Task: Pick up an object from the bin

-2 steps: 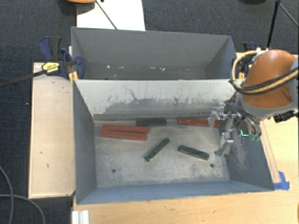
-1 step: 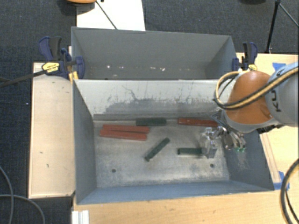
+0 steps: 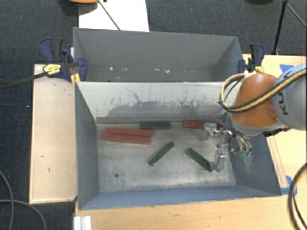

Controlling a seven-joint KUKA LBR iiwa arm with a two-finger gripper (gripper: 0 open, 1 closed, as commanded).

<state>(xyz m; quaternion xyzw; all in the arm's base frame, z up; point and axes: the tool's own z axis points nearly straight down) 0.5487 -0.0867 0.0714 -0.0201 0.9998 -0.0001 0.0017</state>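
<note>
1. While we are hanging the gripper (image 3: 219, 163) low over the floor of the bin (image 3: 144, 99), near its right wall, we are looking at a short dark green stick (image 3: 198, 159). It is lying slantwise just beside the gripper, with its lower right end at or under the tip.
2. We are not managing to tell how far open the gripper is, nor whether it has hold of anything, so we are treating the stick as not yet gripped.
3. We are worrying first about the slant. Closing on the very end of the stick rather than its middle is likely to let it pivot and slip out on the lift.
4. We are also minding the right wall. The bulky orange wrist cover (image 3: 254, 99) is sitting close to the rim there, so drifting further right is risking a scrape.
5. Pressing down too hard is risking a jam against the metal floor. It could also flick the stick toward the second green stick (image 3: 160, 153) at the middle of the floor.
6. The red-brown block (image 3: 127, 136) toward the left is lying well apart, as is the green bar (image 3: 154, 125) along the foot of the back wall. These are posing little hazard.
</note>
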